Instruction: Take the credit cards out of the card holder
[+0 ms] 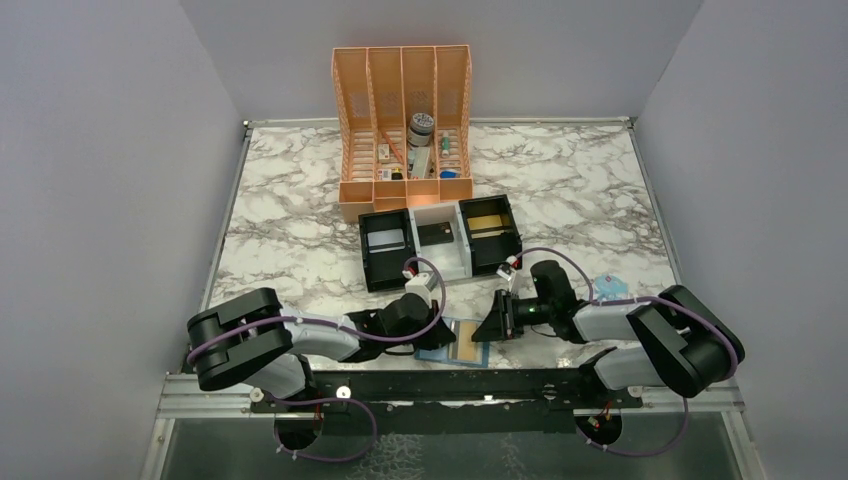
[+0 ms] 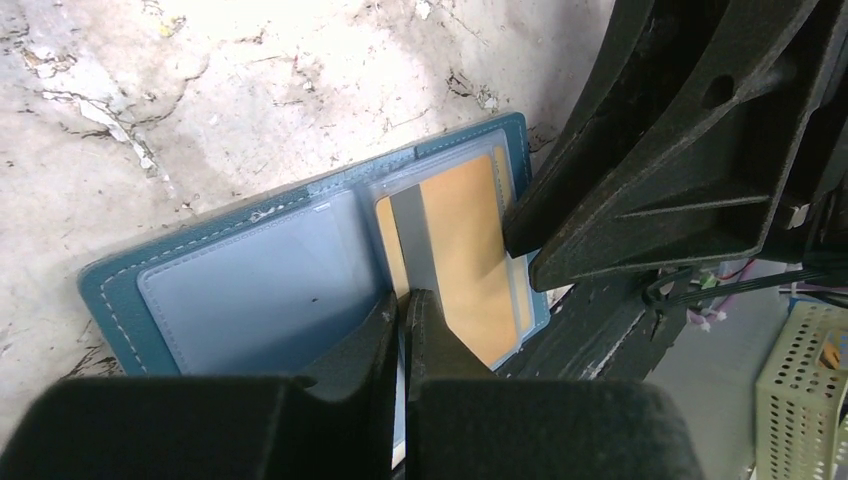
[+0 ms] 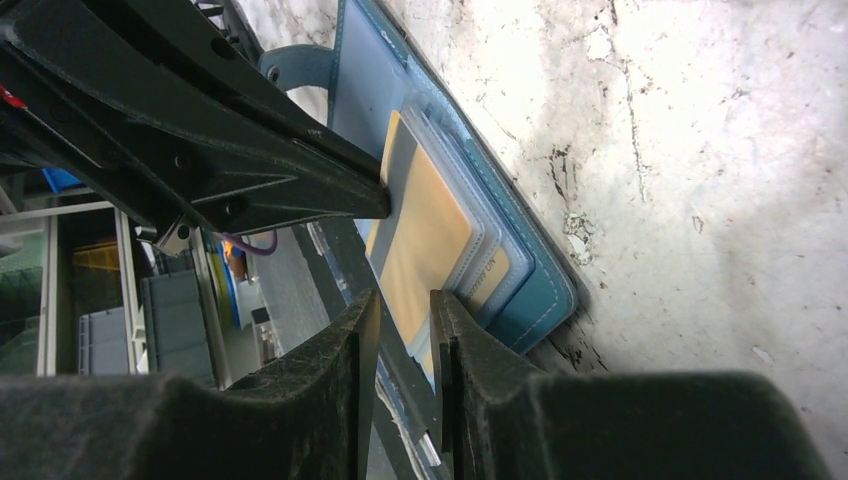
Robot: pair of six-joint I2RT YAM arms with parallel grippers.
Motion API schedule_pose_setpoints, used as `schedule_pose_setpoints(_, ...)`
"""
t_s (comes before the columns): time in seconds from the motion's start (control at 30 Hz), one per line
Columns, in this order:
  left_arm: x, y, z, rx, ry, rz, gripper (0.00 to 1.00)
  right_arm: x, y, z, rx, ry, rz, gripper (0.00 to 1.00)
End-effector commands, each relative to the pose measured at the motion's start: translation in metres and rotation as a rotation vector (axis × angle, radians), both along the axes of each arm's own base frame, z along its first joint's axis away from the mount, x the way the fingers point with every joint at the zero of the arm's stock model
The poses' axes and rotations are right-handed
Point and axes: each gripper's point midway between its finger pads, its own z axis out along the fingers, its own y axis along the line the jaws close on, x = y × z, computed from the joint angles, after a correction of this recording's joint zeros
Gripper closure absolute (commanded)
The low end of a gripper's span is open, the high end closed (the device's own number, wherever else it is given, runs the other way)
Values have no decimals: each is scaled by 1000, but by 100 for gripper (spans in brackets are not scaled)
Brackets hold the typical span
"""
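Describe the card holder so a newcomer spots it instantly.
Marble table, near edge, between the left arm and right arm. The card holder lies open there: mid-blue, stitched, a gold card in one clear pocket, unlike the paler blue packet farther right.

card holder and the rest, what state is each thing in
card holder, open flat on table
credit card, partly out of its pocket
left gripper, shut, tips by the card
right gripper, slightly open around the card's edge
tray, a card in each compartment
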Motion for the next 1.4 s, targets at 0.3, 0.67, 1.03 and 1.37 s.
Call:
schedule_pose_setpoints(0.3,-3,12,2,-43,4,49,100,4,-15,-30,-141,2,-90,73)
schedule_pose_setpoints(0.67,-6,18,1,-41,3,47,100,5,-16,-32,-149,3,-91,75)
schedule_pose_setpoints(1.03,-4,23,2,-48,-2,71,100,12,-1,9,-75,-123,-28,72)
schedule_pose_setpoints(1.37,-2,21,5,-55,-9,75,100,13,22,-7,-230,-126,-35,69)
